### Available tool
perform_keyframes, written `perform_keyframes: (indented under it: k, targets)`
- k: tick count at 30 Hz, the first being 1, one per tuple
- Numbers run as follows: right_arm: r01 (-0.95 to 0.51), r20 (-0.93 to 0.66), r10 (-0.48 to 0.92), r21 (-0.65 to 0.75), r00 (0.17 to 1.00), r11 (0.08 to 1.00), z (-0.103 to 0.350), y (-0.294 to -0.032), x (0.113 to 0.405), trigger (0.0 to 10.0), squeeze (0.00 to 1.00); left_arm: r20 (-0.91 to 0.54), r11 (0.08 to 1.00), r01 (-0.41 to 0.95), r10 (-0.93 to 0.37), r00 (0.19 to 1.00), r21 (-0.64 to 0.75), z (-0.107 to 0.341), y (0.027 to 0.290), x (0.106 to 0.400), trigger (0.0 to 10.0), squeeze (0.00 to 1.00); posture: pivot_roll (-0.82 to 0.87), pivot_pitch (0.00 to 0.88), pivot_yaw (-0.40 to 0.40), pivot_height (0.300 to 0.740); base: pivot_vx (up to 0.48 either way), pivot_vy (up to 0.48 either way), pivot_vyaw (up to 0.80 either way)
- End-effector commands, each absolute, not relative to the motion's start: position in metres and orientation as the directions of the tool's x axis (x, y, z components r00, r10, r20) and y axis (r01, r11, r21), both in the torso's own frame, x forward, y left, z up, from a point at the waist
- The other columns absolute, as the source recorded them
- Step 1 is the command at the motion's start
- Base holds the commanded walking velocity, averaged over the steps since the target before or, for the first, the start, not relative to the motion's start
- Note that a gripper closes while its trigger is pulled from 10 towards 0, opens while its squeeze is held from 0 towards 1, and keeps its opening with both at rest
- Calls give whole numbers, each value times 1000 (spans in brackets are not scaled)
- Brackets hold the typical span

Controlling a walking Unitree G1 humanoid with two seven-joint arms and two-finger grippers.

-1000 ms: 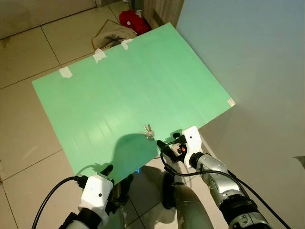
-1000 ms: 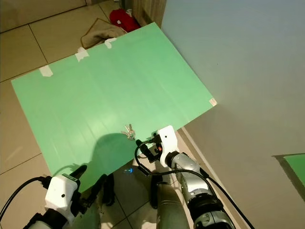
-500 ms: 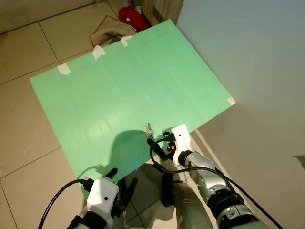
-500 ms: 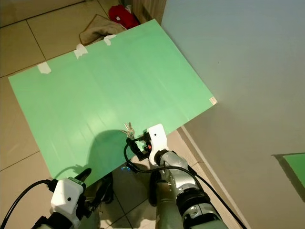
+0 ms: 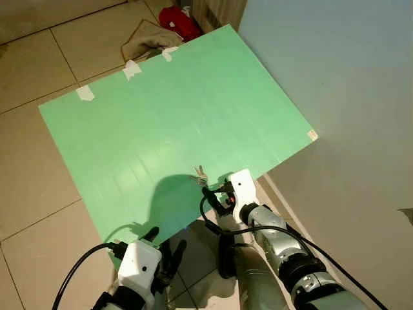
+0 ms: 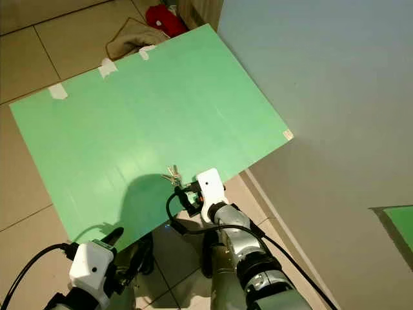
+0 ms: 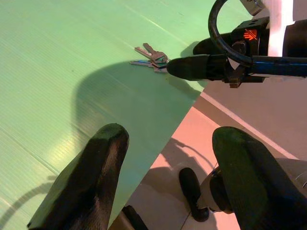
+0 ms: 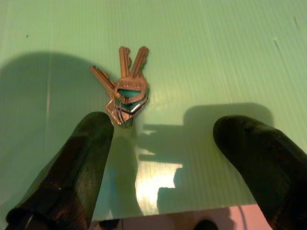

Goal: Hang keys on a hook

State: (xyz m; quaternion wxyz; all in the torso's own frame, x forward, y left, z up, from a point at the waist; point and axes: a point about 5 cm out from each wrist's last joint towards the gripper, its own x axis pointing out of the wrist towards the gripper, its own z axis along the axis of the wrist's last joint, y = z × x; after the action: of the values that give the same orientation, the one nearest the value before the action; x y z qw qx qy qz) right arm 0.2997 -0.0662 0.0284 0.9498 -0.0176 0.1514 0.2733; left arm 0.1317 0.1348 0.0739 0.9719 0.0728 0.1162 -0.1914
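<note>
Green sheet [image 5: 174,110] under the right gripper [image 8: 163,158]; taped far edge, tan cloth [image 5: 147,39] and red item [image 5: 179,17] well beyond

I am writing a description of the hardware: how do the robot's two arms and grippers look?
Both arms are silver metal with black joint rings. Each wrist carries a white block, and a black cable loops from it. The right gripper has two long black fingers and a small orange mark beside them. The left gripper has the same rounded black fingers.

No lettering, label or number can be read on anything here.
</note>
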Motion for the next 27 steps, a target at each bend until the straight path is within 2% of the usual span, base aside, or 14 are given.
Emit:
perform_keyframes:
  k: [1, 5, 18, 25, 26, 27]
  targets:
    - [-506, -341, 498, 73, 797, 859, 15, -69, 290, 9922, 0, -278, 916, 394, -359, 891, 80, 71, 133, 123, 10000, 0, 217, 442, -119, 740, 0, 0, 0]
    - [-490, -331, 509, 145, 795, 859, 16, -64, 290, 10000, 0, -276, 916, 393, -358, 892, 81, 71, 133, 124, 10000, 0, 218, 433, -122, 740, 0, 0, 0]
    - [-504, -332, 526, 155, 783, 849, 12, -56, 283, 10000, 0, -273, 915, 396, -361, 892, 81, 71, 131, 124, 10000, 0, 215, 429, -126, 740, 0, 0, 0]
    - [-532, -330, 524, 74, 785, 844, 11, -45, 277, 9922, 0, -271, 914, 397, -363, 891, 80, 71, 130, 125, 10000, 0, 206, 441, -125, 740, 0, 0, 0]
    - [-519, -330, 512, 74, 793, 851, 11, -46, 278, 0, 0, -270, 914, 397, -364, 891, 79, 71, 130, 125, 10000, 0, 206, 442, -127, 740, 0, 0, 0]
    - [-494, -329, 488, 72, 808, 866, 12, -46, 280, 0, 0, -269, 914, 398, -365, 891, 80, 71, 130, 125, 10000, 0, 206, 443, -127, 740, 0, 0, 0]
